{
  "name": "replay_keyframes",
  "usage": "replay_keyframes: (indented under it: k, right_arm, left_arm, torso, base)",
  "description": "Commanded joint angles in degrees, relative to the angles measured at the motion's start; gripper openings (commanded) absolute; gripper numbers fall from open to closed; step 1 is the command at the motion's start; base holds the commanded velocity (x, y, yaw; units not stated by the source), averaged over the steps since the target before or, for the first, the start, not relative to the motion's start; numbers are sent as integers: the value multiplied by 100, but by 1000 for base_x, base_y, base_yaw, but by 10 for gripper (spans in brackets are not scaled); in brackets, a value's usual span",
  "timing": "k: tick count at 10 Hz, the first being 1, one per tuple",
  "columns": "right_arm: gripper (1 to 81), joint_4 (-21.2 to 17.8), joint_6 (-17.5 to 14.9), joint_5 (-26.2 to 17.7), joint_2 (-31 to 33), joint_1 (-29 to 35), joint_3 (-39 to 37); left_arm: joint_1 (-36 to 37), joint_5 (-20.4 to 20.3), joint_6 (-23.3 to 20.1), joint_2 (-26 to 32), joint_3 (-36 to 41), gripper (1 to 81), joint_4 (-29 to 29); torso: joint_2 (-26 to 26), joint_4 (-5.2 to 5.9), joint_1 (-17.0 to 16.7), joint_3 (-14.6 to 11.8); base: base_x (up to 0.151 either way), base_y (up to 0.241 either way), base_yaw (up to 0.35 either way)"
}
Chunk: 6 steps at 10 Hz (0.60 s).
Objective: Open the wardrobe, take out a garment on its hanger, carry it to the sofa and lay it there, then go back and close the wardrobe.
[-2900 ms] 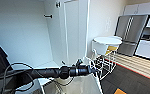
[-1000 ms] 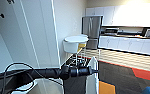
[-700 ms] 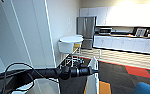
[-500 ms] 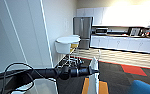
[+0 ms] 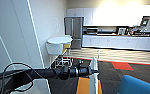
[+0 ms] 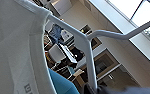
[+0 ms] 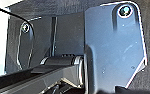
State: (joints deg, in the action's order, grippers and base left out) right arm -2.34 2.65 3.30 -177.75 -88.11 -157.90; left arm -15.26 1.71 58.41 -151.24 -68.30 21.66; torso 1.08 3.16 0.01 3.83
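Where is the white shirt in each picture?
Head view: the shirt hangs edge-on at the end of the left arm, low in the middle of the picture.
Left wrist view: the shirt is very close, taking up one whole side, on its white hanger.
Right wrist view: I can't find the shirt among the robot's dark parts.
Shared landmark: the blue sofa, also blue beside the shirt.

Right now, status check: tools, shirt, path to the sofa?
Left tool holding the hanger, T-shirt hanging from it. Sofa ahead to the right, carpet between. White chairs stand off to the left.
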Motion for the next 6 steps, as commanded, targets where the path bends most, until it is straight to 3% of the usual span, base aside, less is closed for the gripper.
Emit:
replay_keyframes:
  k: [1, 6]
  right_arm:
    - [811, -38, -18, -330, -52, 210, 33]
    - [811, -38, -18, -251, -52, 202, 50]
  left_arm:
    - [1020, -267, -101, 14, 212, 10, 163]
    - [1020, -267, -101, -4, 212, 10, 172]
  torso:
    - [0, 0, 0, 0]
    - [0, 0, 0, 0]
  base:
    - [0, 0, -234]
    - [0, 0, -233]
